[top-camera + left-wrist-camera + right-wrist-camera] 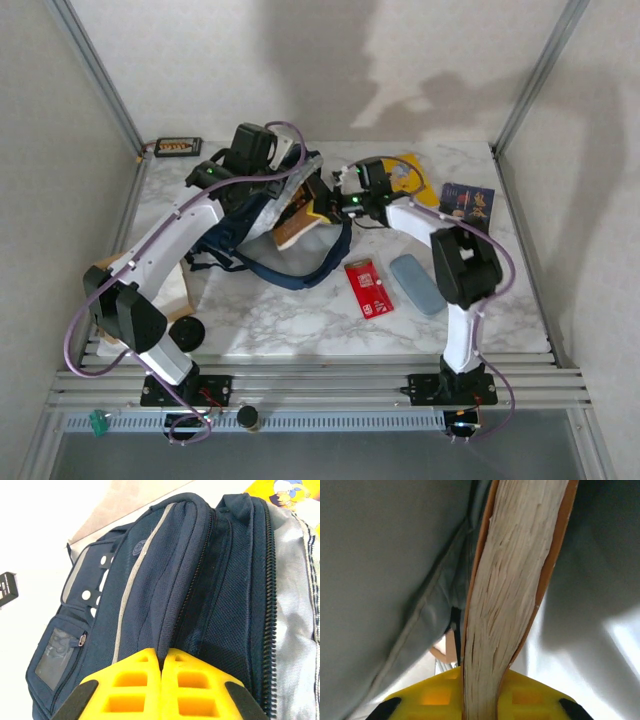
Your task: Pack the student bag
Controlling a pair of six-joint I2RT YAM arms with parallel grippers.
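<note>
Navy student bag [165, 580] lies on marble table [280, 320], under our left gripper [161, 652], which looks pinched shut on bag fabric beside open zip. Our right gripper [480, 677] clamps orange-covered book [505, 605], partly inside bag mouth. Our advice: hold mouth taut, slide book along grey lining, avoid zip teeth.
</note>
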